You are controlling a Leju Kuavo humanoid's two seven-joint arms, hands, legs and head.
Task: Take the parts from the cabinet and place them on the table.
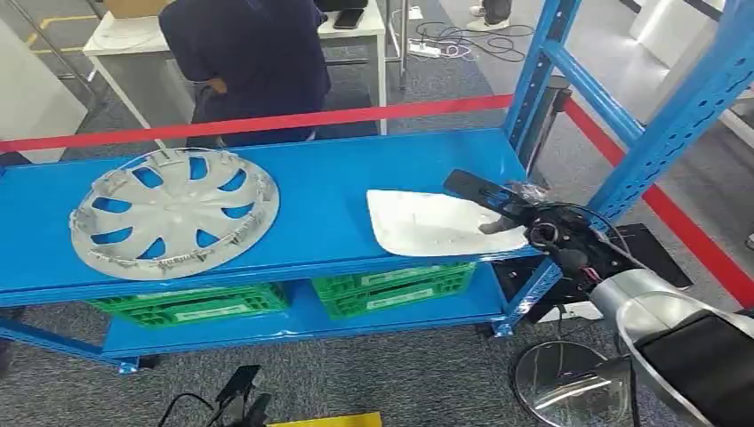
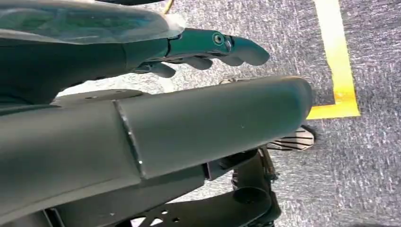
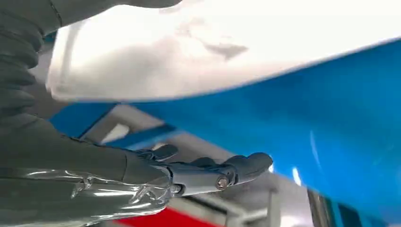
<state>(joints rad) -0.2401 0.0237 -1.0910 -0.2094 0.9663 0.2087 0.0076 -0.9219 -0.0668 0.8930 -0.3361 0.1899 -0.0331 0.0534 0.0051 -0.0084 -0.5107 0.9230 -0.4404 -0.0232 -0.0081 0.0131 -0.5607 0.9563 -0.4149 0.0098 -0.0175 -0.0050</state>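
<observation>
Two parts lie on our cabinet's top shelf [image 1: 320, 187]: the hubcap [image 1: 173, 212] near its left end, the white panel [image 1: 431, 222] overhanging its front-right edge. Our right hand [image 1: 511, 206] straddles that panel, fingers [image 3: 236, 168] spread beyond its back edge, not yet clamped; next, close and lift.

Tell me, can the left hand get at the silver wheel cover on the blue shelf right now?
Probably not without a big move. The left hand hangs low over grey carpet, beside the robot's own body, while the wheel cover lies up on the shelf. Nothing sits on or against the cover.
</observation>
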